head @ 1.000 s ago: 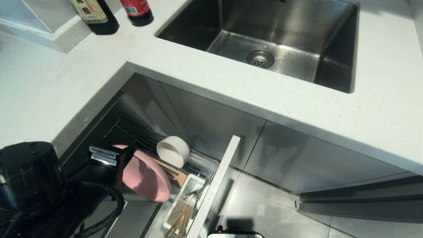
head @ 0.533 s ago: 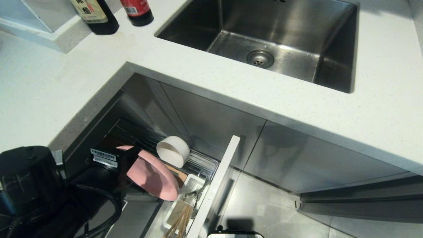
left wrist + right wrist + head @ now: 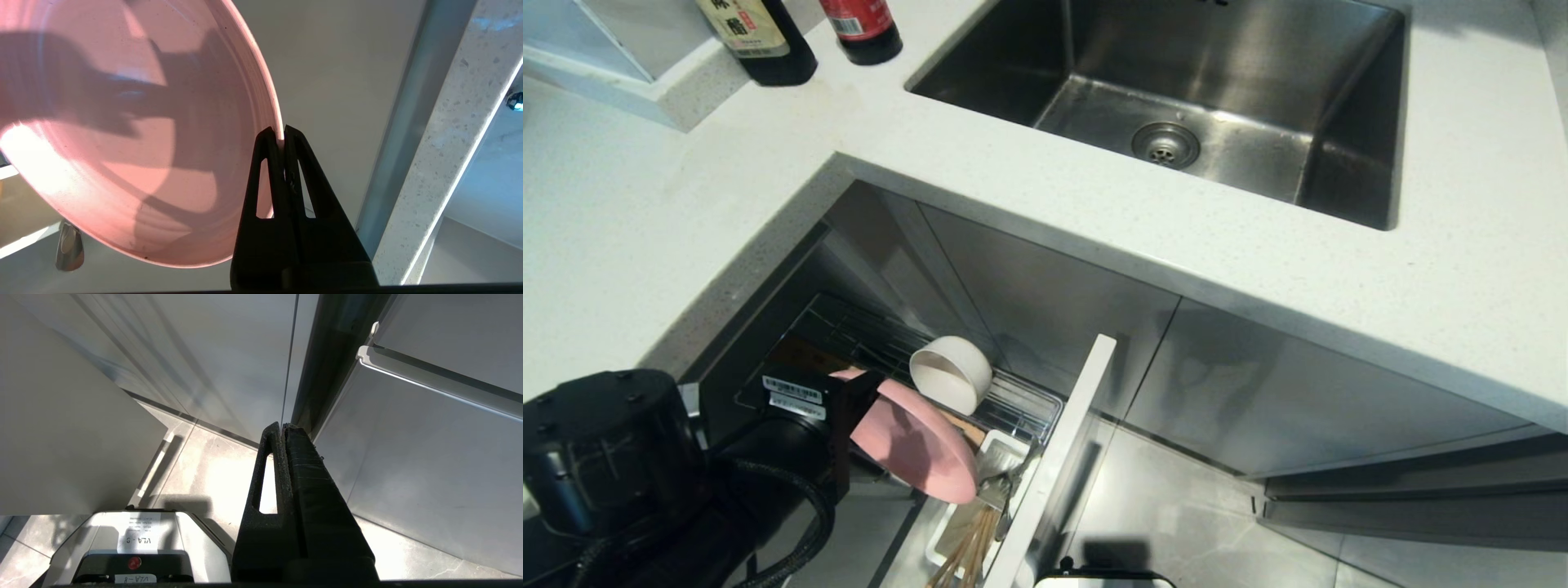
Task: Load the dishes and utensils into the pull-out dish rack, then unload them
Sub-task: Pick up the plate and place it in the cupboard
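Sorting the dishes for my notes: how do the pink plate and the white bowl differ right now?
The pink plate is wide and flat; the white bowl is smaller and deep. The plate is pinched at its rim by the left gripper and held tilted, while the bowl rests on its side in the pull-out dish rack, ungripped. Both are round.

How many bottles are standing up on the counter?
2. A dark bottle with a pale label stands at the counter's back left, and a bottle with a red label stands just right of it, near the sink's corner. Their tops are cut off; others may stand beyond view.
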Controlling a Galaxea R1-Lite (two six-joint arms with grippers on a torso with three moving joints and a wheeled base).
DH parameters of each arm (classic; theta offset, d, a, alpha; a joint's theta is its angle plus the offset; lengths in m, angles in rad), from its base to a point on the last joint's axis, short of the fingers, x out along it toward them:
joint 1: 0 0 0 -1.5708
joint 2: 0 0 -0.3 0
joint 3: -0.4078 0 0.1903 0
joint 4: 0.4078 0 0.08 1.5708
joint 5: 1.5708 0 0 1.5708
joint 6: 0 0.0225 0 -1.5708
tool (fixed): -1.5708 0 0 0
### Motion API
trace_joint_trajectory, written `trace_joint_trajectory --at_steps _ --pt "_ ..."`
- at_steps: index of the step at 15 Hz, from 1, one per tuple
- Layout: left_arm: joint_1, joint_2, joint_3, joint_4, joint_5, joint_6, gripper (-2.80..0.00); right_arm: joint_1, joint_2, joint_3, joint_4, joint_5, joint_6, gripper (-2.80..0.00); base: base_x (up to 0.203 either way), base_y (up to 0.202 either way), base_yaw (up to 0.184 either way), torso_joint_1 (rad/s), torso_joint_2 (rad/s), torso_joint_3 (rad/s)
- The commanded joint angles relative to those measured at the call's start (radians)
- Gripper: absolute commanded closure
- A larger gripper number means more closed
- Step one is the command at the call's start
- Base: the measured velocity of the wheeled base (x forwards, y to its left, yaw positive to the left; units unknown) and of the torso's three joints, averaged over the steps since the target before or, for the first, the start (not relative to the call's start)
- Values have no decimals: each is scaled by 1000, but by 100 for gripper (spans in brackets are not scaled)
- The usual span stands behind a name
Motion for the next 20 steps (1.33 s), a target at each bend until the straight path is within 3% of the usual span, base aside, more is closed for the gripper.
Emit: trace_joint_trajectory --at_steps 1,6,20 --pt "11 10 3 -28 -6 -8 0 0 0 2 0 0 1 0 0 0 0 0 0 0" --pt "80 42 13 -54 -80 -10 0 0 0 2 0 0 0 0 0 0 0 0 0 0" --pt "106 28 23 -98 -99 -43 0 0 0 2 0 0 0 0 0 0 0 0 0 0"
